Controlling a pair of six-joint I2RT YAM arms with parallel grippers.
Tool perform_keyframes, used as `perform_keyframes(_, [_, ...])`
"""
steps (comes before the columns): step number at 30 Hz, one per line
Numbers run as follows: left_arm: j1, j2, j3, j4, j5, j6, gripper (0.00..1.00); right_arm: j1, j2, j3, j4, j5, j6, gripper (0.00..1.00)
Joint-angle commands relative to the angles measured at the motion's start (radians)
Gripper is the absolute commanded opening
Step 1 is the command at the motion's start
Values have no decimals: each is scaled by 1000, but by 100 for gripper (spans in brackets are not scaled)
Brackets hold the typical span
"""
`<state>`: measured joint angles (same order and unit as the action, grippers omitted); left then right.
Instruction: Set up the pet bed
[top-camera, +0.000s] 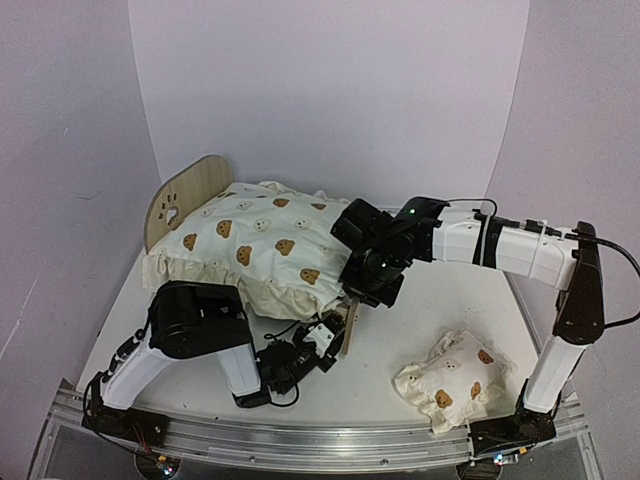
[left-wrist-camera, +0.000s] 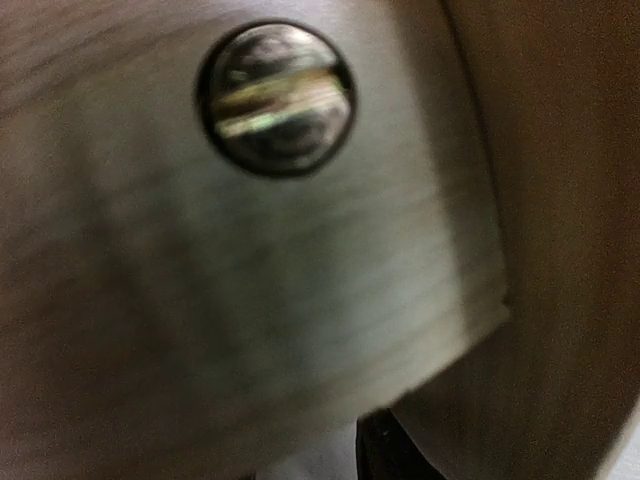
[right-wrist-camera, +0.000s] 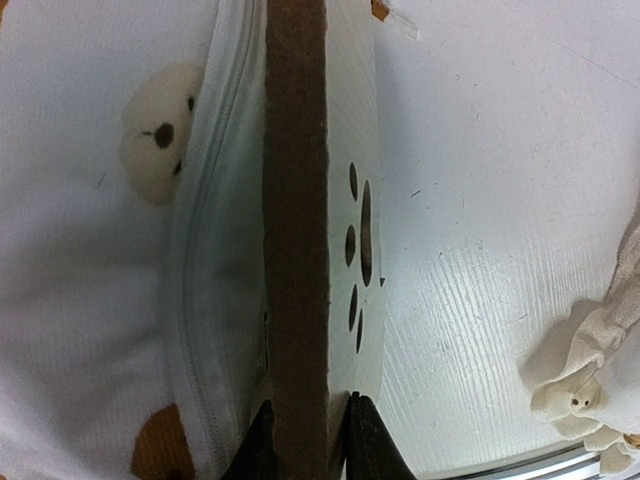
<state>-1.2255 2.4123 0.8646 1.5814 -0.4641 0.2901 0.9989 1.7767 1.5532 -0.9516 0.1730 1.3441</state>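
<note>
The right gripper (right-wrist-camera: 312, 440) is clamped on the pet bed (right-wrist-camera: 297, 200). Its two dark fingers (right-wrist-camera: 262, 452) press either face of the footboard (top-camera: 349, 325), and the board's brown, slightly fuzzy cut edge runs straight up between them in the wrist view. The face turned away from the cushion (top-camera: 255, 245) is pale, smooth wood pierced by a paw-print cutout of narrow oval slots.

The left gripper (top-camera: 325, 340) sits low at the cushion's near-right corner, hard against the same footboard. Its wrist view is filled by blurred light wood grain with one round slotted metal screw (left-wrist-camera: 275, 98) sunk into it. These jaws are partly open.

The bed is a small light-wood frame lying under the cushion, which hides its base. The rounded headboard (top-camera: 190, 195), with its own paw cutout, rises at the cushion's far-left end, and the footboard stands upright at its near-right end.

The cushion is soft, puffy cream fabric printed with brown and pale bear faces. It is ruffled at the edges, and a zipped seam lies just beside the footboard.

A small crumpled pillow (top-camera: 450, 385) in the same bear print lies well apart from the cushion, to its near right, on the white table (top-camera: 430, 300), whose surface shows a fine ribbed grain.
</note>
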Motion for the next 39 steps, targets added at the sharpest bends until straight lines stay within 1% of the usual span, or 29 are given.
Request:
perform_keyframes(1, [40,26,69,180,3,30,33,3,-109,107,347,-39,98,0])
perform_keyframes(3, [42,28,76,181,32,38,26,2,-112,100,350,-41,101,0])
perform_keyframes(4, [43,26,77,180,43,45,20,2,-114,99,350,-39,100,0])
perform_keyframes(5, [43,22,72,180,53,55,12,2,-116,97,350,-36,99,0])
perform_keyframes(6, [41,10,59,178,59,58,7,2,-119,92,351,-28,95,0])
perform_keyframes(7, [38,-14,14,177,69,53,6,1,-122,89,352,-19,89,0])
perform_keyframes(10, [20,-115,-142,164,123,4,3,2,-128,67,373,7,59,0])
perform_keyframes(12, [8,-212,-252,128,200,-63,2,3,-124,55,392,28,32,0])
perform_keyframes(14, [1,-332,-317,-26,327,-142,1,2,-113,40,403,47,8,0])
perform_keyframes(17, [-1,-473,-335,-263,503,-234,1,3,-99,12,420,56,-33,0])
perform_keyframes(19, [-1,-555,-342,-376,559,-274,1,2,-95,-26,449,53,-48,0])
perform_keyframes(20, [-1,-582,-344,-413,587,-280,1,2,-97,-51,473,52,-66,0])
perform_keyframes(22, [0,-625,-355,-462,648,-341,1,2,-94,-105,515,52,-84,0])
perform_keyframes(26, [0,-674,-352,-562,721,-373,1,3,-88,-191,570,43,-175,0])
perform_keyframes(29, [0,-685,-333,-613,727,-388,1,2,-89,-215,582,13,-327,0])
perform_keyframes(30, [-1,-687,-331,-622,730,-390,1,1,-88,-217,582,-13,-394,4])
perform_keyframes(31, [-1,-692,-332,-631,726,-393,1,2,-96,-225,578,-36,-458,13])
perform_keyframes(32, [-1,-700,-335,-640,713,-399,1,2,-111,-241,581,-66,-520,27])
perform_keyframes(34, [0,-721,-345,-655,690,-411,1,1,-143,-253,546,-93,-633,49])
perform_keyframes(35, [-1,-732,-346,-668,686,-421,1,0,-167,-256,516,-111,-693,56])
perform_keyframes(36, [0,-743,-344,-682,683,-432,1,1,-184,-255,477,-117,-741,60])
perform_keyframes(37, [0,-753,-341,-699,683,-446,1,0,-210,-257,425,-102,-777,64])
perform_keyframes(39, [0,-758,-326,-740,691,-462,1,0,-264,-294,378,-97,-822,77])
